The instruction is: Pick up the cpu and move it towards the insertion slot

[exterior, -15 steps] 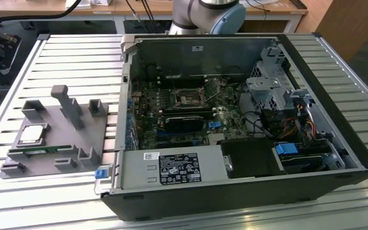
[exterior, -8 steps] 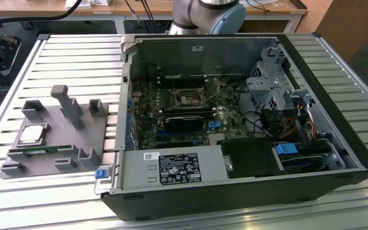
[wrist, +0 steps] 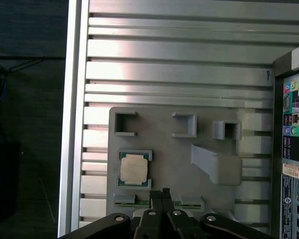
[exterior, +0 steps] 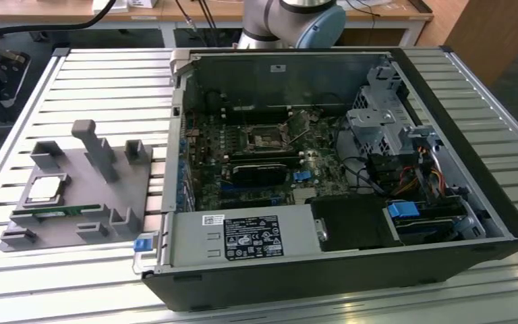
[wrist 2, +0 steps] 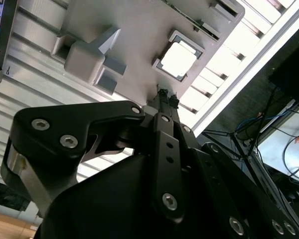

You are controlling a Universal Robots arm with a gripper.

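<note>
Silvery cpu [exterior: 45,190] seated in grey fixture [exterior: 79,192], roughly nine o'clock of insertion slot [exterior: 266,140] in exterior view; hand [wrist: 165,191] closed, empty, nearby.

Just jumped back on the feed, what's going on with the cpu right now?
The arm's end effector hangs over the grey fixture tray, shut and holding nothing. The cpu lies flat in its recess in that tray, not yet picked up, and in both wrist views the end effector is close beside it. The insertion slot is inside the open computer case, to the exterior view's right of the tray.
</note>
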